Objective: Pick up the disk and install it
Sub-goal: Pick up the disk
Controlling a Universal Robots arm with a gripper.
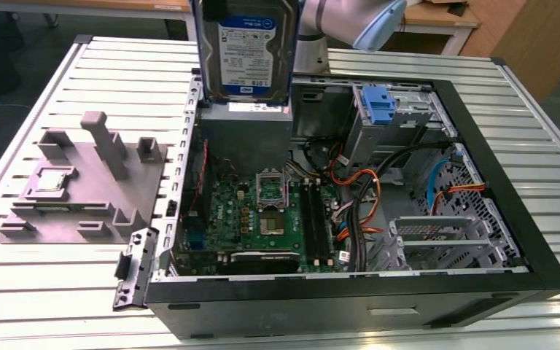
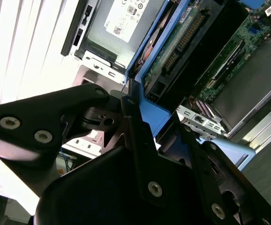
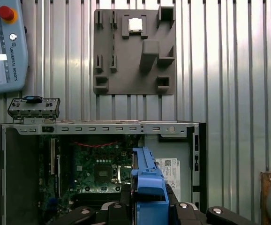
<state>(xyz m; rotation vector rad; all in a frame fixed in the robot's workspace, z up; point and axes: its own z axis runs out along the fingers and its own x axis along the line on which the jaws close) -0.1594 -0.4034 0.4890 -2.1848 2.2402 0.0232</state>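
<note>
Between the black fingers point(image 3: 81, 214) of the hand point(image 3: 147, 208) sits the disk point(image 3: 147, 180). You have it pinched edge-on, and in the second wrist view the hand point(image 2: 142, 110) presses against the disk's blue side rail.

In the exterior view the disk point(image 1: 246, 47) hangs upright with its blue-and-white label facing the camera. The arm point(image 1: 353, 22) is just behind it.

Directly below the hand lies the open computer case point(image 1: 542, 248), resting on its side on the slatted metal surface point(image 1: 56, 299). Under the disk's lower edge is the grey power supply point(image 1: 246, 131) in a corner of the case. You cannot tell from these pictures how far apart the two are. The green motherboard point(image 1: 260, 211) lies lower in the case, beside the power supply and beneath the hand.

A bare blue plastic bracket point(image 1: 382, 106) sits in the drive cage, near the hand on the exterior view's right.

Outside the case, well apart from the hand on the exterior view's left, a grey fixture point(image 1: 85, 182) lies on the surface. It carries a small square processor chip point(image 1: 52, 179).

In the first wrist view the fixture point(image 3: 121, 70) and its chip point(image 3: 134, 24) lie beyond the case wall from the hand. A teach pendant point(image 3: 4, 47) rests on the surface off to one side of them.
</note>
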